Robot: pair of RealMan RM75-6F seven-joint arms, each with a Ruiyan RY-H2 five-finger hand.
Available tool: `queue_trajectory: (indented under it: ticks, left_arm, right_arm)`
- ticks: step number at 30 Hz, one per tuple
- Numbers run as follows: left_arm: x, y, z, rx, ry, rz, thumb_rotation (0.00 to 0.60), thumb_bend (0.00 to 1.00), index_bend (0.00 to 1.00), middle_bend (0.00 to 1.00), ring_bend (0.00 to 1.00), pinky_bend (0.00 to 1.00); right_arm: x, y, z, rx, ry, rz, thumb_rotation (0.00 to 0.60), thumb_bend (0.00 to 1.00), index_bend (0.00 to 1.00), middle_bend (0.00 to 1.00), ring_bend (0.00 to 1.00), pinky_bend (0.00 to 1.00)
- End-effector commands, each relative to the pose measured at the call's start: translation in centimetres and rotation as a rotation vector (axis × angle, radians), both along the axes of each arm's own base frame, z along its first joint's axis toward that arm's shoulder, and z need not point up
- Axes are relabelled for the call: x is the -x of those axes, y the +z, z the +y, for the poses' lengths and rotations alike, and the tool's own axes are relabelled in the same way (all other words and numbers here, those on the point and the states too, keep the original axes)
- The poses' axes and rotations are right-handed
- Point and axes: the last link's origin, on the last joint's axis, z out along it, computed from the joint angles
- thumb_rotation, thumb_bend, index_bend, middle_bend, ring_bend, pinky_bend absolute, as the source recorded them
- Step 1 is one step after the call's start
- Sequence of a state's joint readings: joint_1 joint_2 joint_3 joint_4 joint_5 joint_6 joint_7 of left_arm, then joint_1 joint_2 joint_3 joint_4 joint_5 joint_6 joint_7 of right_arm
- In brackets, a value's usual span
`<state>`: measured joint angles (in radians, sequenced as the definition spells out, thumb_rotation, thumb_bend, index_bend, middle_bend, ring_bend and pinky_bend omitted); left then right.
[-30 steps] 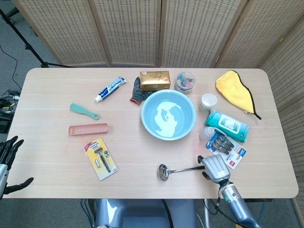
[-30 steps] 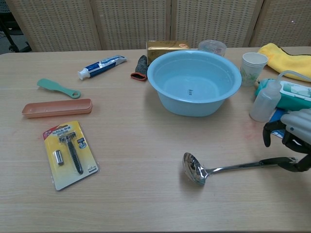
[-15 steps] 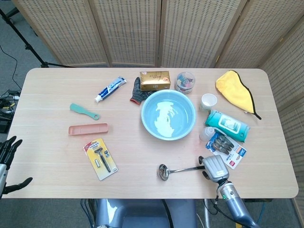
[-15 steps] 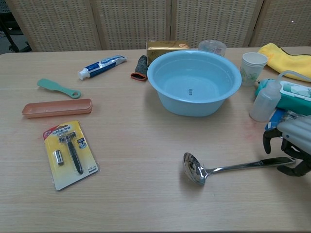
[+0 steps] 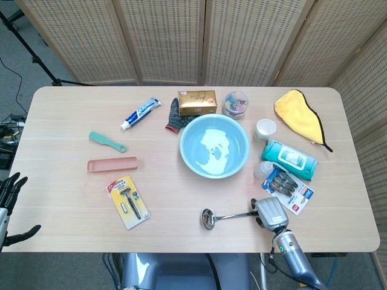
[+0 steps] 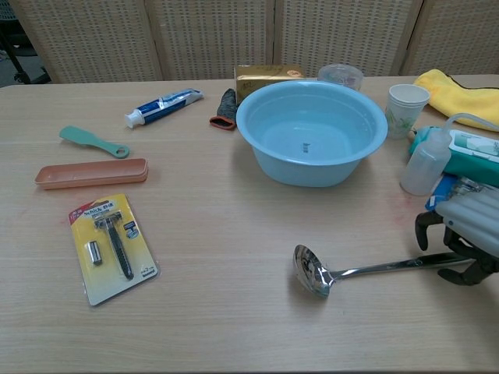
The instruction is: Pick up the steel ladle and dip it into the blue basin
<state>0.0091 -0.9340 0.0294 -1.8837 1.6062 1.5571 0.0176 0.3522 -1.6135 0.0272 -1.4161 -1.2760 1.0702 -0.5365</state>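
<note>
Right hand [image 6: 461, 236] has shifted slightly inward along the handle of the steel ladle [image 6: 359, 271], fingers curled over it but grasp not confirmed; ladle lies flat on table [image 6: 234, 327], well short of blue basin [image 6: 312, 131]; left hand [image 5: 9, 202] idle, fingers apart

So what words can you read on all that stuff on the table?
None can be read for sure.
Yellow razor card: red logo at the top, too blurred.
Blue-and-white toothpaste tube: print too small.
Gold box: lettering too blurred.
Teal wipes pack: label unreadable.
Light blue basin: small dark mark inside, unreadable.
</note>
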Motion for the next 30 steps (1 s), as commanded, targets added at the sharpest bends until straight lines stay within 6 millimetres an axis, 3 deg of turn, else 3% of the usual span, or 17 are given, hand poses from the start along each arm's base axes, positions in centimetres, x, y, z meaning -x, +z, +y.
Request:
queue_trajectory:
  ticks: [1,15,21,24,30]
  left_arm:
    - [-0.01,0.0,-0.01,-0.001,0.0,0.0,0.6,0.0,0.0,0.0,0.0,0.0]
    - [0.01,0.05,0.0,-0.004,0.002,-0.002,0.6,0.0,0.0,0.0,0.0,0.0]
    - [0.03,0.02,0.02,-0.002,0.003,-0.001,0.6,0.0,0.0,0.0,0.0,0.0]
    - [0.04,0.05,0.02,-0.003,0.004,-0.002,0.6,0.0,0.0,0.0,0.0,0.0]
    - [0.06,0.08,0.05,-0.004,0.004,-0.004,0.6,0.0,0.0,0.0,0.0,0.0]
  right_arm:
    - [0.02,-0.1,0.0,-0.003,-0.001,0.004,0.6,0.34,0.45,0.92,0.85,1.0]
    - [-0.11,-0.55,-0.1,-0.038,-0.02,0.054,0.6,0.34,0.45,0.92,0.85,1.0]
    - [-0.12,-0.59,-0.35,-0.034,-0.025,0.061,0.6,0.36,0.58,0.92,0.85,1.0]
    - [-0.14,-0.54,-0.41,-0.028,-0.026,0.055,0.6,0.5,0.67,0.92,0.85,1.0]
    - [-0.58,0.08,-0.52,-0.008,-0.02,-0.014,0.6,0.82,0.76,0.93,0.85,1.0]
